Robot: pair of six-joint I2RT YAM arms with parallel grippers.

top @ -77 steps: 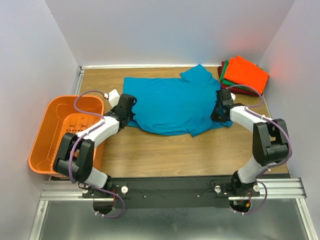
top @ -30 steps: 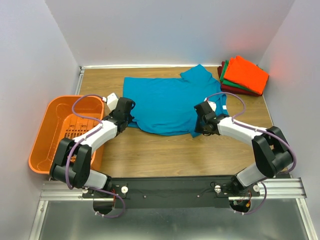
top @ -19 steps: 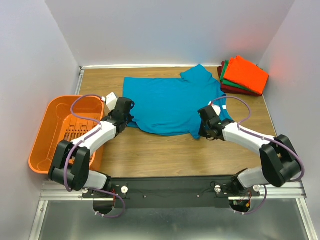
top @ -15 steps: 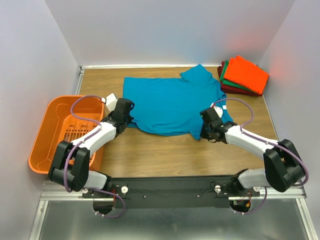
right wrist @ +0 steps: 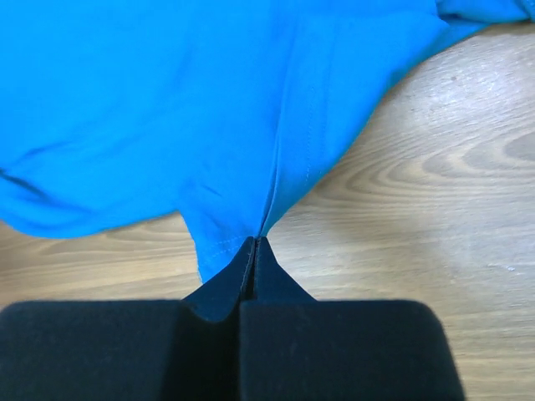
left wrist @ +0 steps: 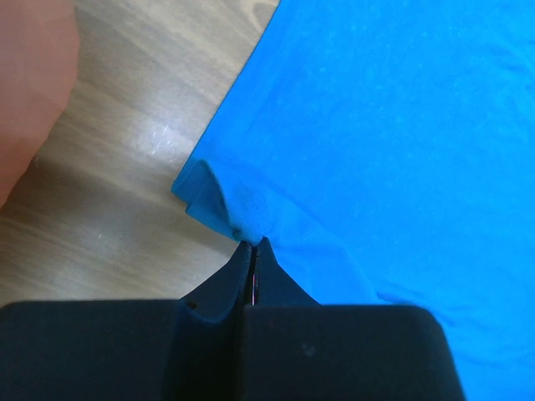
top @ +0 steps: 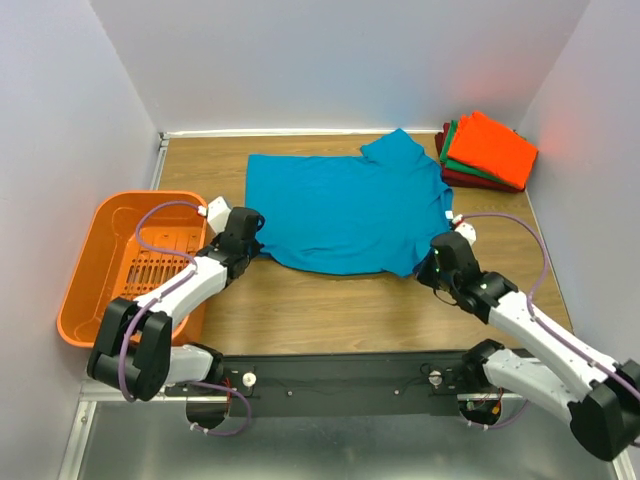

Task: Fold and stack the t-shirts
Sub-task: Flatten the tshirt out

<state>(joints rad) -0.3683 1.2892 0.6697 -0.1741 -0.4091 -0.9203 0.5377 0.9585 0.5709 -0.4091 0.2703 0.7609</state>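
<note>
A teal-blue t-shirt (top: 340, 210) lies spread on the wooden table (top: 330, 310). My left gripper (top: 243, 240) is shut on the shirt's near left corner; the left wrist view has the pinched cloth (left wrist: 242, 213) bunched at the tips of that gripper (left wrist: 253, 244). My right gripper (top: 432, 268) is shut on the near right corner of the shirt, and in the right wrist view the hem (right wrist: 242, 200) runs into that gripper's (right wrist: 255, 242) closed tips. At the back right lies a stack of folded t-shirts (top: 487, 150), orange on top, green and dark red below.
An orange slotted basket (top: 125, 270) stands at the table's left edge, close beside my left arm. The enclosure's walls rise behind and on both sides. A black rail (top: 340, 380) carries the arm bases at the near edge.
The right gripper has closed on the shirt's near right corner and drawn it right and toward the near edge, flattening the folded flap. The left gripper has pulled slightly nearer.
</note>
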